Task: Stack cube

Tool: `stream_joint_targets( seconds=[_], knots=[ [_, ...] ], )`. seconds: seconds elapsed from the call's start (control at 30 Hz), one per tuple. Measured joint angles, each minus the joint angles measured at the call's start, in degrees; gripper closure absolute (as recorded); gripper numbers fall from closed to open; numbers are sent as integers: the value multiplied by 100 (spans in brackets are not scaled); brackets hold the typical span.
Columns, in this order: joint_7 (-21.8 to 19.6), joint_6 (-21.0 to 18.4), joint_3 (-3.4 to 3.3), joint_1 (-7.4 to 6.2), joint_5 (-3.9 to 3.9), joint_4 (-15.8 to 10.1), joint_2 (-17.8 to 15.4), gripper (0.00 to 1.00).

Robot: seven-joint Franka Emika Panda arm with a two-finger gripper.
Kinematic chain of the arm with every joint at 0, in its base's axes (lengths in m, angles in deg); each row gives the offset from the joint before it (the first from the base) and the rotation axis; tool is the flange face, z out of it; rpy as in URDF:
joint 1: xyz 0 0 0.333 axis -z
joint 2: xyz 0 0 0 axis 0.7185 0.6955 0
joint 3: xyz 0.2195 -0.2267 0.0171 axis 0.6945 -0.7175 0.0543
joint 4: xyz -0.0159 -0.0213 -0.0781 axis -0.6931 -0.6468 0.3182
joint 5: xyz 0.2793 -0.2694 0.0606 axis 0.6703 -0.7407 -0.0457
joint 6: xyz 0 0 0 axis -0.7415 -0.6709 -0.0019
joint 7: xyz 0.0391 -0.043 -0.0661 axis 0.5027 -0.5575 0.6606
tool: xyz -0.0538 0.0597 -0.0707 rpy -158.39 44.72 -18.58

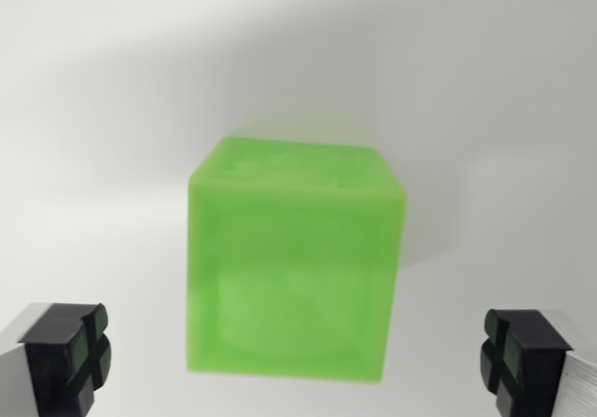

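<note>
Cube-wise, starting at the wrist view's left, you see one black-padded fingertip [70, 356] of your pincer [297, 356] poking up at the lower corner, clear of anything. Move across and the green cube [296, 260] sits on the plain white surface [103, 146], filling the middle of the view, slightly blurred, with no surface edge in sight to place it by. At the wrist view's right the other fingertip [518, 359] stands apart from the cube too, so your pincer is spread wide and pinching nothing.
</note>
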Motion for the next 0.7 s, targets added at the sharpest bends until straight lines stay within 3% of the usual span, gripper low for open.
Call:
stream_joint_targets(
  seconds=[0.4, 0.67, 0.7],
  knots=[
    [0, 356, 25, 15, 17, 142, 499, 0],
    [0, 448, 36, 25, 20, 198, 649, 0],
    [0, 451, 37, 26, 20, 202, 655, 100]
  ],
)
